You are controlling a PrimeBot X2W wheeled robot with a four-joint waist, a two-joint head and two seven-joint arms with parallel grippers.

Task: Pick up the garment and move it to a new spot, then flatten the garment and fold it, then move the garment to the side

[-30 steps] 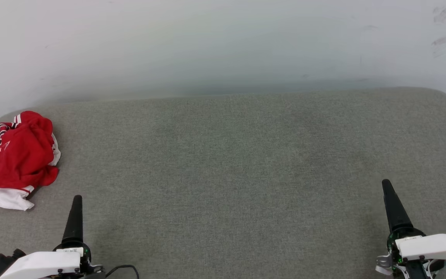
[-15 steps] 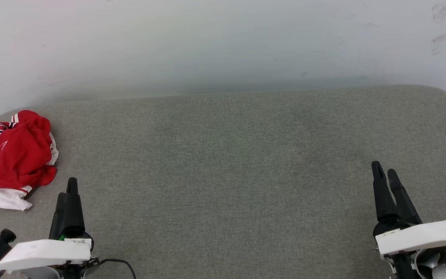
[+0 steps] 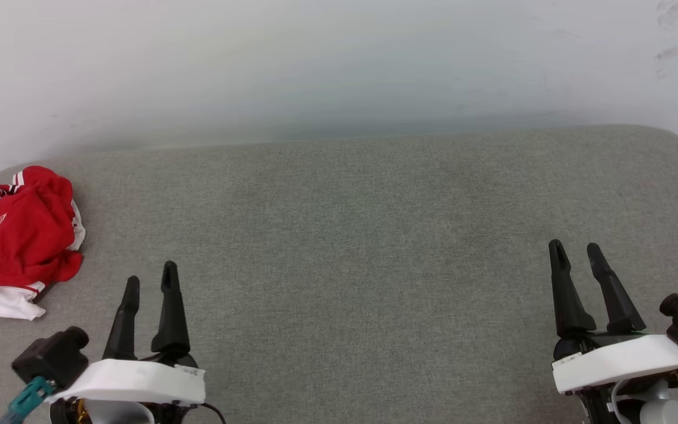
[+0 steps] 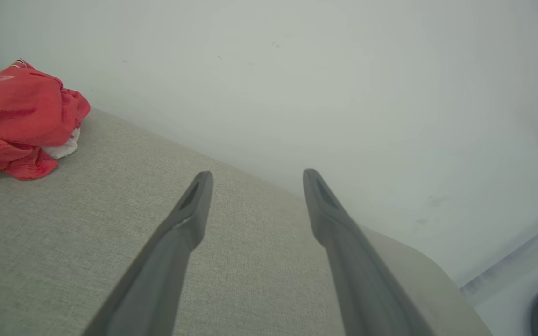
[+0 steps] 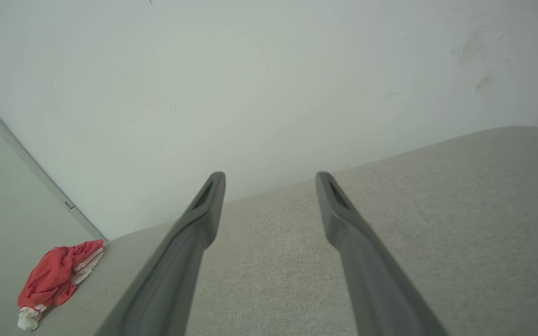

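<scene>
Lying crumpled, red-white garment (image 3: 18, 235); left end effector (image 3: 150, 272) and right end effector (image 3: 574, 246) both spread.

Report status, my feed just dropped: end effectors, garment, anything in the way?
Left end effector open, right end effector open, both empty. Garment crumpled, far left of grey cushion. Bare cushion between it and left end effector.

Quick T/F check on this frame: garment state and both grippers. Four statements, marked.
1. The garment lies bunched at the left end of the grey surface. True.
2. The left gripper is shut on the garment. False: its jaws stand open and empty, apart from the garment.
3. The right gripper has open jaws and holds nothing. True.
4. The garment is spread flat at mid-surface. False: it is a crumpled heap at the left.
</scene>
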